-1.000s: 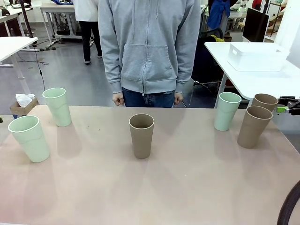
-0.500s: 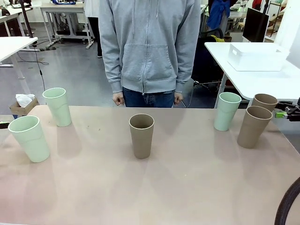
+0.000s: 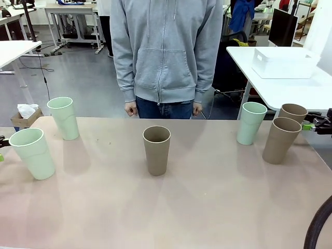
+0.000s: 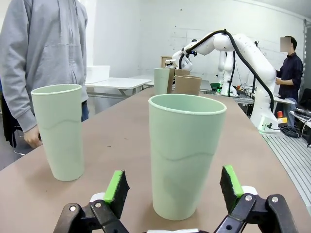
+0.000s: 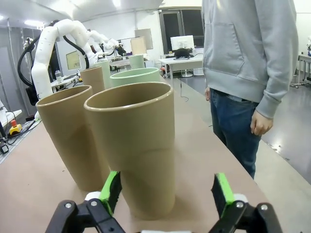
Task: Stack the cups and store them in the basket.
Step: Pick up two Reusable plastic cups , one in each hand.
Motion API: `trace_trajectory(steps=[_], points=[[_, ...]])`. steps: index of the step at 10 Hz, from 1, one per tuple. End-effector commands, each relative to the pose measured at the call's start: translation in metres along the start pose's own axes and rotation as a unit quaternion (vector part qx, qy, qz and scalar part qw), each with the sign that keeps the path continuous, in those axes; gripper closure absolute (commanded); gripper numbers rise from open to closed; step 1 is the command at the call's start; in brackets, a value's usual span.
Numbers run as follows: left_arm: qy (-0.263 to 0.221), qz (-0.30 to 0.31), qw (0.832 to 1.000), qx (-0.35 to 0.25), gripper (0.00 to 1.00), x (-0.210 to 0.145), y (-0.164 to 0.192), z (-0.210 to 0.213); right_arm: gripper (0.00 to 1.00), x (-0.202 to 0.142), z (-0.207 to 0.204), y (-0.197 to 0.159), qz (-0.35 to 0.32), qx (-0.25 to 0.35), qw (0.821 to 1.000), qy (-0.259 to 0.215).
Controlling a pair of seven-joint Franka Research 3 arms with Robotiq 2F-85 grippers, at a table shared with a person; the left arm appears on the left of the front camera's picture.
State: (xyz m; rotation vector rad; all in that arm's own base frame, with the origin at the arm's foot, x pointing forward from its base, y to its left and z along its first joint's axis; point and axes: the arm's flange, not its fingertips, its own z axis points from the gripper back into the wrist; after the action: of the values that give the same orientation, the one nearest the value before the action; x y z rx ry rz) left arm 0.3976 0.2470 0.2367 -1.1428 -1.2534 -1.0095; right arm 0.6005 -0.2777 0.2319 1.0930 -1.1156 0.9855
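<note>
Both arms had crept inward. The left gripper, jaws apart, now faced a mint cup. The right gripper, equally apart, faced a brown cup. Grasping seemed next.

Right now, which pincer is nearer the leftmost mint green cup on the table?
Left. The left pincer stands open just short of that mint cup; the right pincer is far off at the other end, open before a brown cup.
</note>
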Motion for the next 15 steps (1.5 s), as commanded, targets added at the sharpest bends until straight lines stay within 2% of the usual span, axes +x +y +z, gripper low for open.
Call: trace_trajectory(steps=[1,5,10,15], points=[[-0.003,0.0,1.0,0.001,0.0,-0.001,-0.001,0.0,0.0,0.0,-0.001,0.0,0.0,0.0,1.0,-0.001],[-0.021,-0.029,0.999,0.003,0.0,-0.018,-0.006,-0.02,0.0,-0.003,-0.008,0.005,0.01,-0.018,1.0,-0.014],[0.01,-0.041,0.999,0.0,0.0,-0.023,-0.008,-0.03,0.0,-0.005,-0.013,0.008,0.014,-0.031,0.999,-0.024],[0.055,-0.054,0.996,-0.042,0.0,-0.029,-0.01,-0.038,0.0,-0.003,-0.015,0.008,0.013,-0.027,0.999,-0.019]])
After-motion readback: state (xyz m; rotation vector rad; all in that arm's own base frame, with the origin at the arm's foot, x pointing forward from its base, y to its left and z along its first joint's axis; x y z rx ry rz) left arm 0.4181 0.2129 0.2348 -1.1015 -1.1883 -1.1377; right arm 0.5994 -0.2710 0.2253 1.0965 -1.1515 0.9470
